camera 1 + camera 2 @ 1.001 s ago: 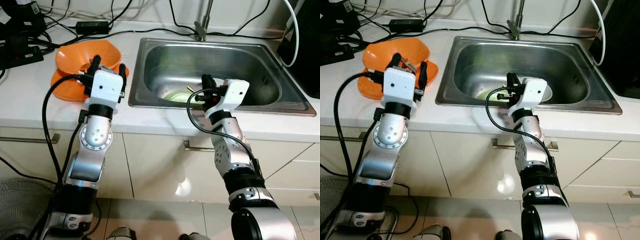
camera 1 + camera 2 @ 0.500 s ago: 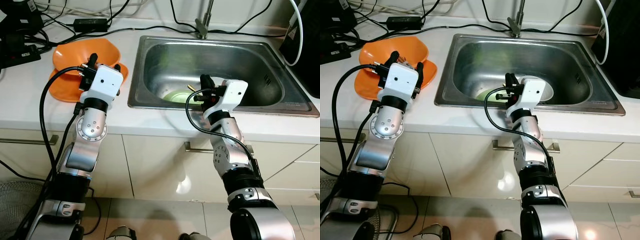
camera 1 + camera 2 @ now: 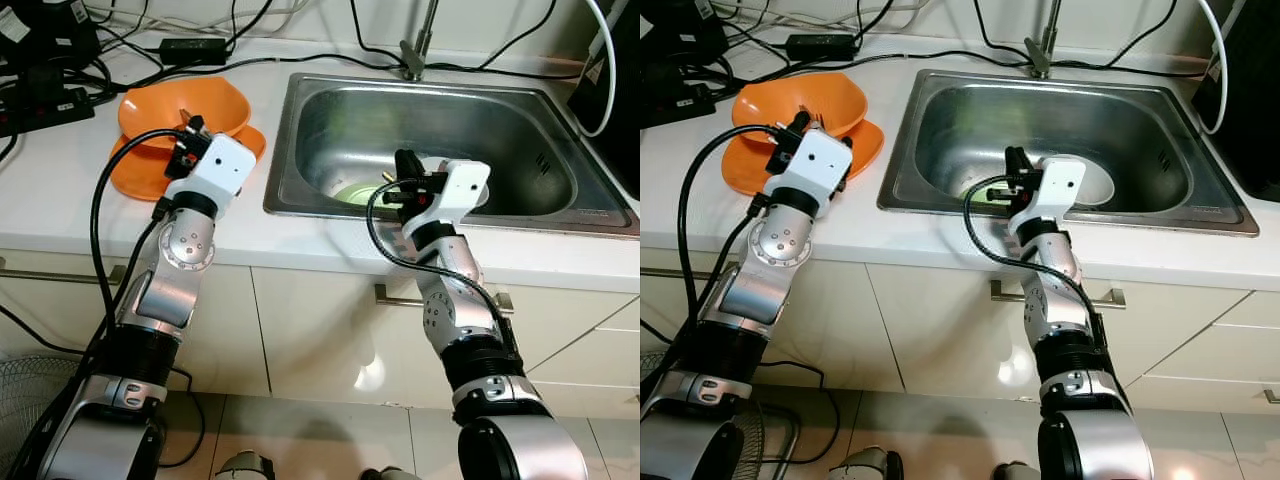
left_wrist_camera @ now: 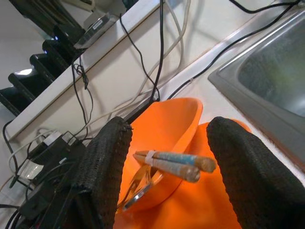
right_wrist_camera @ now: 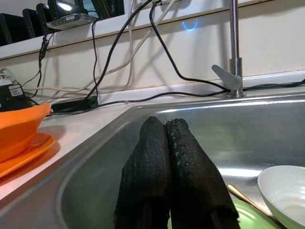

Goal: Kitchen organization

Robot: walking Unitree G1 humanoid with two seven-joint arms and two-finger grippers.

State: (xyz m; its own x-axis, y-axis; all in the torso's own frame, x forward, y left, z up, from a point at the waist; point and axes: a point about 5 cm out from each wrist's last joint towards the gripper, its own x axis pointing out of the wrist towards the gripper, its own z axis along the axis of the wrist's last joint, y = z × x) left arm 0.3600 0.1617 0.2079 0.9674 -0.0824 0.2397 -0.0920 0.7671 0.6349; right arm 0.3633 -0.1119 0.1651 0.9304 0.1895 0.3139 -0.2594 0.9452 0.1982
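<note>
Orange bowl [image 3: 185, 105]: smooth glossy plastic, wavy rim, sits on a flat orange plate [image 3: 140, 172] at the counter's 10 o'clock corner.
Chopsticks [image 4: 174, 164]: a banded pair of slim rods, resting in the bowl with a shiny metal spoon [image 4: 136, 190]; long axis runs across the gap between the left fingers.
Left gripper [image 4: 164, 167]: fingers spread wide, grasping nothing, hovering at the bowl.
Right gripper [image 5: 167, 167]: textured black fingers pressed together, empty, over the steel sink [image 3: 560, 205].
Sink contents: a green plate [image 3: 355, 193], a white bowl [image 5: 286, 191].
</note>
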